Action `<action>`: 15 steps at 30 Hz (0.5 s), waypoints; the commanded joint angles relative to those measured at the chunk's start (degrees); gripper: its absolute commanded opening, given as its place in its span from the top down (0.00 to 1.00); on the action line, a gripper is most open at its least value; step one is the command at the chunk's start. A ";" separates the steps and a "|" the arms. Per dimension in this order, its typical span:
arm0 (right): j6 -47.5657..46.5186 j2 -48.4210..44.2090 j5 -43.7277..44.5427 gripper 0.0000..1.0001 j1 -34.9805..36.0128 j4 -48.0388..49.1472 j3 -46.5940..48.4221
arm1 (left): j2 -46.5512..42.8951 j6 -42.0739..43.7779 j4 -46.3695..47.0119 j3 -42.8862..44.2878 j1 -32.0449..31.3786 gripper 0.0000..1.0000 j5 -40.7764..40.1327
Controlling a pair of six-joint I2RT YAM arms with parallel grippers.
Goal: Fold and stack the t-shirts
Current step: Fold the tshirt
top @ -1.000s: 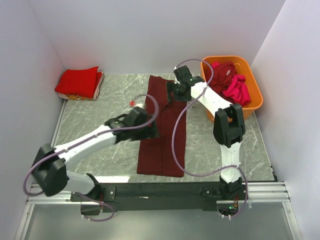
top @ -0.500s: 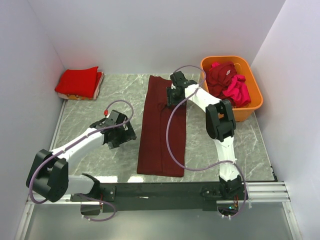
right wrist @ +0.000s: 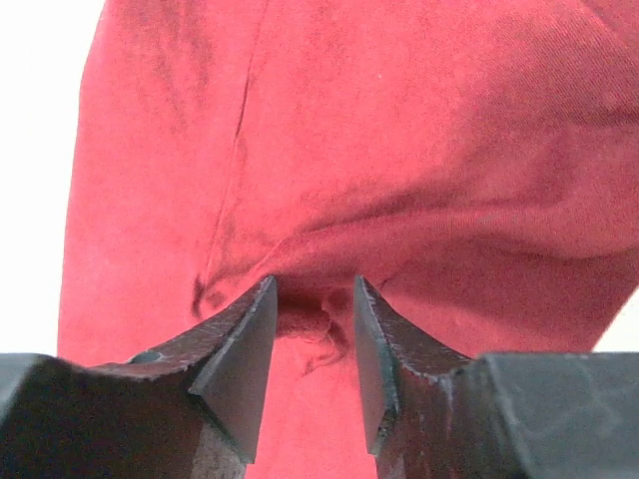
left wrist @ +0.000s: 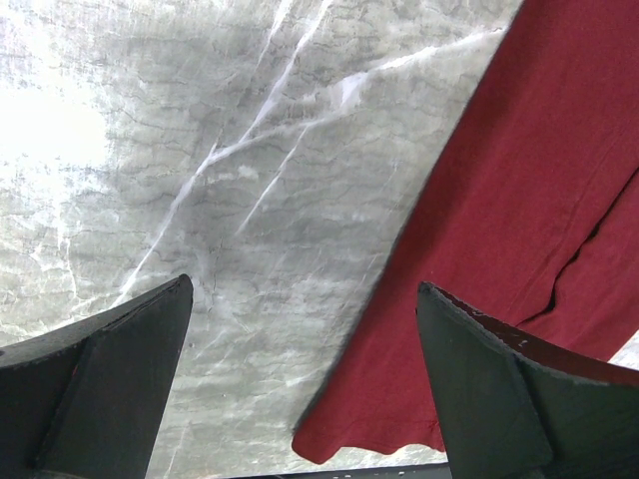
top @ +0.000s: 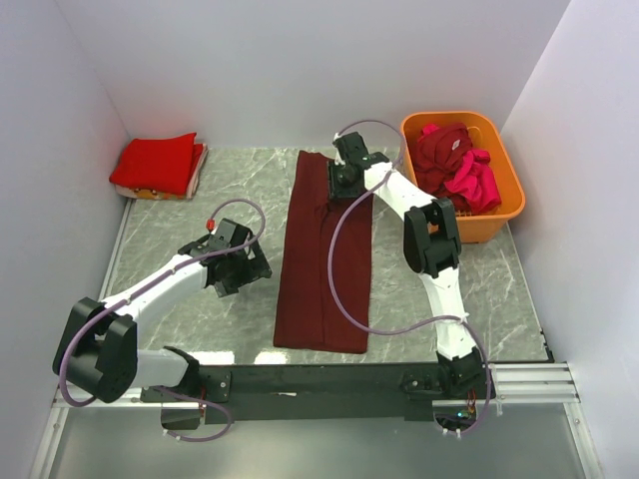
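A dark maroon t-shirt (top: 324, 259), folded lengthwise into a long strip, lies on the table's middle from front to back. My right gripper (top: 344, 180) is at its far end. In the right wrist view the right gripper (right wrist: 315, 284) has its jaws drawn close on a bunched pucker of the shirt (right wrist: 399, 130). My left gripper (top: 248, 266) is open and empty just left of the strip. The left wrist view shows the left gripper (left wrist: 305, 289) above bare table, with the shirt's edge and hem corner (left wrist: 479, 259) to the right.
A folded bright red t-shirt (top: 158, 163) lies at the back left corner. An orange basket (top: 504, 205) at the back right holds maroon and magenta t-shirts (top: 459, 165). White walls enclose the marble table (top: 170, 230) on three sides.
My left gripper has pulled away from the maroon shirt to the left and now rests beside it. My right gripper has shifted a little left and farther back along the shirt's far end.
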 commanded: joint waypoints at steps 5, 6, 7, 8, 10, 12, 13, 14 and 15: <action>-1.50 3.58 -0.54 0.60 -0.04 -0.46 5.01 | -0.26 1.06 0.83 0.71 0.34 0.01 0.47; -1.50 3.84 -0.72 0.65 0.05 -0.37 5.09 | -0.26 1.06 0.66 0.79 0.34 0.01 0.47; -1.41 3.93 -0.72 0.68 -0.04 -0.37 5.01 | -0.17 0.98 0.57 0.88 0.34 0.01 0.21; -1.24 3.76 -0.72 0.72 -0.04 -0.46 4.92 | -0.17 0.98 0.39 0.88 0.42 0.01 0.12; -1.32 3.41 -0.98 0.83 -0.04 -0.64 4.57 | -0.26 0.98 0.30 0.97 0.42 0.01 0.03; -1.50 2.18 -0.98 1.00 -0.04 -0.55 4.13 | -0.43 0.98 0.39 0.88 0.42 0.01 0.03; -1.59 1.74 -0.81 1.00 0.05 -0.20 3.78 | -0.43 0.98 0.39 0.88 0.42 0.00 0.03; -1.59 0.69 -0.72 1.00 0.05 -0.02 3.26 | -0.43 0.98 0.39 1.05 0.42 0.00 0.03; -1.85 0.25 -0.37 1.00 0.05 0.33 3.08 | -0.43 0.98 0.39 0.97 0.42 0.01 0.03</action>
